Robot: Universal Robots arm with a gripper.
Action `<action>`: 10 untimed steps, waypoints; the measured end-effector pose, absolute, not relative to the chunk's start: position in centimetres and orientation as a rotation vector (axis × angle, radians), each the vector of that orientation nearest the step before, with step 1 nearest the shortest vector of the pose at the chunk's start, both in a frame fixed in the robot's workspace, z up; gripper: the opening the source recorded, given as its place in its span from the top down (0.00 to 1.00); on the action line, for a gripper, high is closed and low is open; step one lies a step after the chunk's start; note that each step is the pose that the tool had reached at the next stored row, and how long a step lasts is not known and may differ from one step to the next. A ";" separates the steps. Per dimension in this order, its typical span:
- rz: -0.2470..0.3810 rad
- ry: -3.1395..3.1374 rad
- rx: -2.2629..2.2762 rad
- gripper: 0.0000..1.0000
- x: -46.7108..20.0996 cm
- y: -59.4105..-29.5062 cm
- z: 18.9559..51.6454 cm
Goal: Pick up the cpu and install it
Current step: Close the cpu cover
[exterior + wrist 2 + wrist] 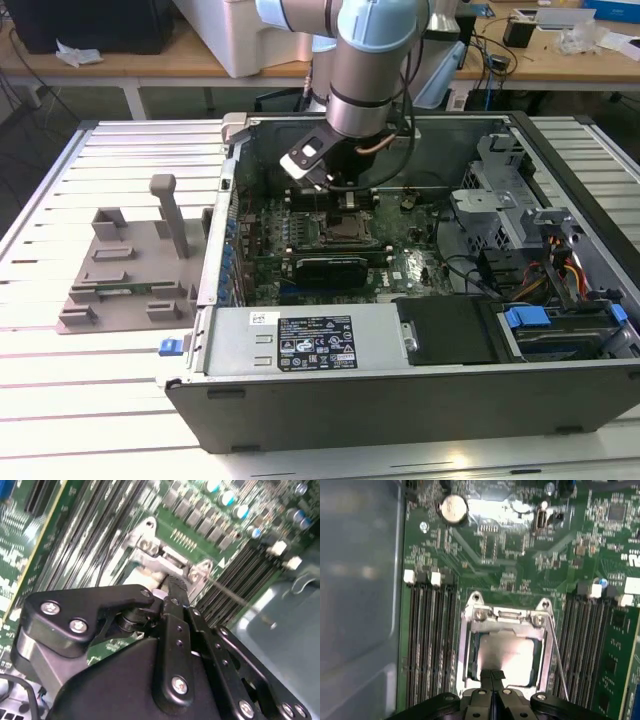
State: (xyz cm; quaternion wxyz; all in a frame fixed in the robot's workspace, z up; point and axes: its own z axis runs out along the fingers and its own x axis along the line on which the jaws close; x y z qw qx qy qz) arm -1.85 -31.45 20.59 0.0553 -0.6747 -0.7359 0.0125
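Observation:
The cpu (509, 655), a silvery square chip, lies flat inside the metal-framed socket (470, 650) on the green motherboard (520, 545). My gripper (492, 676) hangs just over the chip's near edge with its two black fingers pressed together and nothing between them. Whether the tips touch the chip I cannot tell. In the second wrist view the gripper (173, 586) points at the socket frame (155, 550). In the exterior view the arm reaches down into the open computer case (400, 400), with the gripper (345, 195) above the socket (350, 226).
A thin socket lever (558, 660) runs beside the frame. Memory slots (427, 640) flank the socket on both sides. A black expansion card (325, 268), drive cage (500, 200) and cables crowd the case. A grey fixture (130, 265) sits on the table at the exterior view's left.

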 end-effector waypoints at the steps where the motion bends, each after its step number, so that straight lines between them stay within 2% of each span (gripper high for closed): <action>1: 0.037 -2.233 -2.047 0.89 -1.6 -31.5 20.6; 10: 0.042 -2.230 -2.044 0.89 -0.4 -31.5 22.3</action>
